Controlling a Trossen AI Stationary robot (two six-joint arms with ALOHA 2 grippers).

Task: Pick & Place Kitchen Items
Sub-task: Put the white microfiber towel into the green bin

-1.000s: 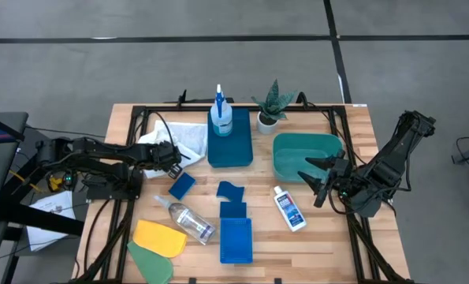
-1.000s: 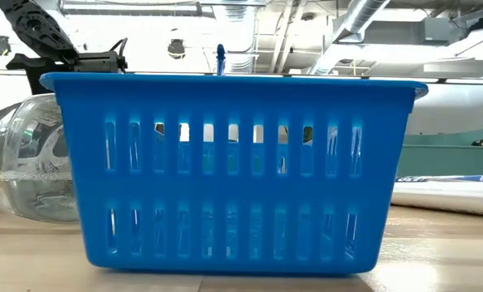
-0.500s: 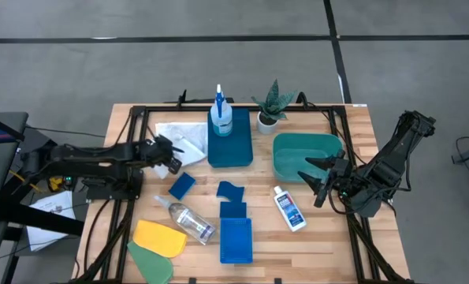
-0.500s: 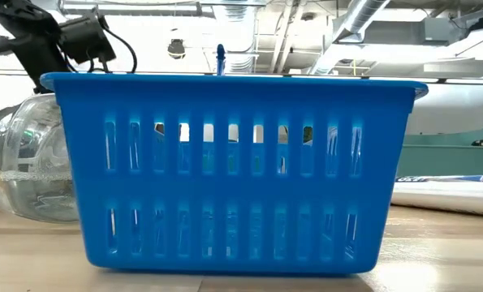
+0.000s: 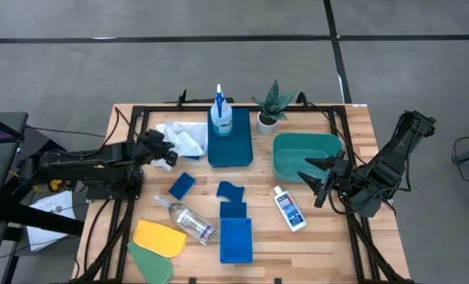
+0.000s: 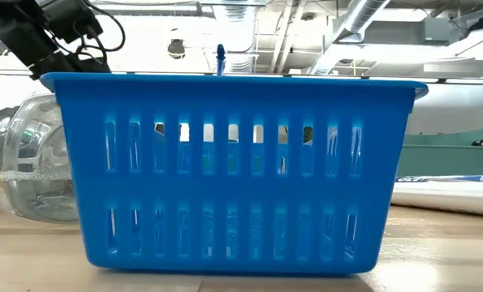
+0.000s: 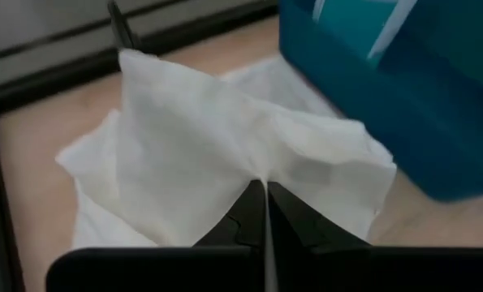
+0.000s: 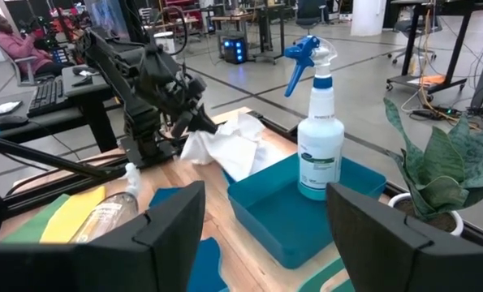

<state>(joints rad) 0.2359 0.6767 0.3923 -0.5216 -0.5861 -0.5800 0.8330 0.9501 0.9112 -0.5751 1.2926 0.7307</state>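
Note:
My left gripper (image 5: 169,151) is shut on the white cloth (image 5: 185,136), which lies at the table's far left beside the blue tray (image 5: 231,147). The spray bottle (image 5: 220,117) stands upright in that tray. A clear bottle (image 5: 185,218) and a white blue-labelled bottle (image 5: 289,210) lie on their sides nearer the front. Blue sponges (image 5: 182,185), a yellow cloth (image 5: 159,237) and a green cloth (image 5: 152,264) rest flat on the table. My right gripper (image 5: 316,178) hangs open in front of the teal tub (image 5: 305,155), touching nothing. My left gripper pinches a gathered peak of the white cloth (image 7: 261,172) between its two fingertips (image 7: 283,203). The fingers come from the table's left side, slanting down. The pinched part (image 8: 202,138) is raised, and the cloth drapes away from it with its far part (image 7: 152,89) on the table.
A potted plant (image 5: 272,106) stands behind the teal tub. A slotted blue basket (image 5: 236,241) sits at the front middle and fills the low view (image 6: 233,170). A black frame rail (image 5: 139,118) runs along the table's edges.
My left gripper has risen and drawn back a little toward the table's left edge, tipping up. The white cloth has come with it: its near part is pulled up and bunched together, while the part beside the blue tray stays on the table.

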